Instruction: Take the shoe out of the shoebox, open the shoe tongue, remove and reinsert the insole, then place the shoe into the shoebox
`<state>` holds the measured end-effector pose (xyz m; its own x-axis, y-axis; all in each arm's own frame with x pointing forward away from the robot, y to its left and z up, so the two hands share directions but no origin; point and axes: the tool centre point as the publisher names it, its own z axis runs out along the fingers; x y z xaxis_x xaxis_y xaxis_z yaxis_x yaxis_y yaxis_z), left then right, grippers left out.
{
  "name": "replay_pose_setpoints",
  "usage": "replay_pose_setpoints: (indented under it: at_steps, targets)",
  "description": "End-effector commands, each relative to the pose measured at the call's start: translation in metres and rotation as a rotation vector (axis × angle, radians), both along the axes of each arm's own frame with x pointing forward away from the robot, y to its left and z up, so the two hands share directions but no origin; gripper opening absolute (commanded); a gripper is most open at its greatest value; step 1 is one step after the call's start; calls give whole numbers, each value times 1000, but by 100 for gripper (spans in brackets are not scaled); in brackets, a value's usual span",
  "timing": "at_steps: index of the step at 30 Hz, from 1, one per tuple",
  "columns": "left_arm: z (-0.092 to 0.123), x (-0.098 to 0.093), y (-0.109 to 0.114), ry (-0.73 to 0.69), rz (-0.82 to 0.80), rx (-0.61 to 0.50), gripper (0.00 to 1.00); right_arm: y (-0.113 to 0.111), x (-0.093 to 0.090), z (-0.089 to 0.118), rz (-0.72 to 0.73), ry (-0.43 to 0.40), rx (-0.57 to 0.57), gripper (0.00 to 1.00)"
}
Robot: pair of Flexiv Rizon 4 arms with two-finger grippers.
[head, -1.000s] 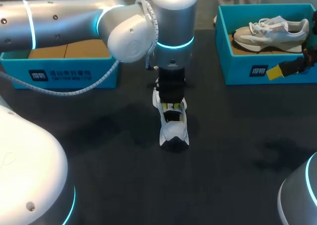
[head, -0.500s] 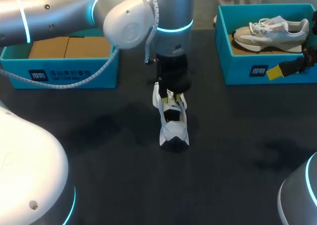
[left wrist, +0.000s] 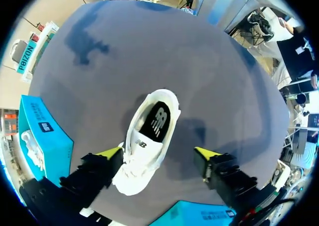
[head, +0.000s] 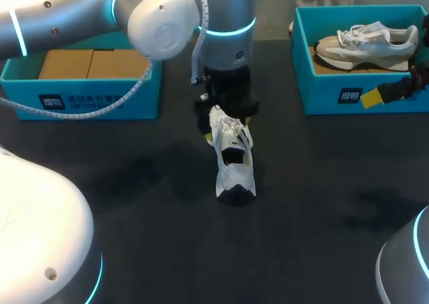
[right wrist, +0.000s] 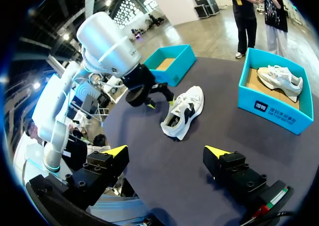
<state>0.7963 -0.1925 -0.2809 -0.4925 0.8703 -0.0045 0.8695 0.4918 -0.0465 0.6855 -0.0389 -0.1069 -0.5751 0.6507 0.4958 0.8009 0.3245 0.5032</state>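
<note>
Straddling white shoe (head: pixel 234 167), left jaws apart — right jaws apart beside filled shoebox (head: pixel 322 95)

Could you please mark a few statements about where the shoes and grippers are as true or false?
1. The white shoe sits on the table, outside both shoeboxes. True.
2. The left shoebox holds a shoe. False: only its cardboard floor shows; the second shoe lies in the right shoebox.
3. The left gripper is over the white shoe, open. True.
4. The right gripper is shut on the white shoe. False: it is open, empty and well away from it.
</note>
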Motion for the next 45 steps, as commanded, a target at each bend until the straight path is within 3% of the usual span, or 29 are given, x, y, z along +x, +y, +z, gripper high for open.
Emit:
replay_pose_setpoints:
  at_steps: [1,8,12,23,28,36,45]
  targets:
    - [0,-1,3,-3,-1,-5,100,1,3,0,2,4,-2,100]
    - [0,-1,3,-3,-1,-5,100,1,3,0,2,4,-2,100]
    - [3,-7,4,68,218,-29,100,1,3,0,2,4,-2,100]
    - [8,-27,3,-90,684,62,100,1,3,0,2,4,-2,100]
    - [17,-41,4,-127,836,33,100,1,3,0,2,4,-2,100]
    - [16,-60,4,-107,906,4,100,1,3,0,2,4,-2,100]
    - [-9,-77,-2,-85,904,17,100,1,3,0,2,4,-2,100]
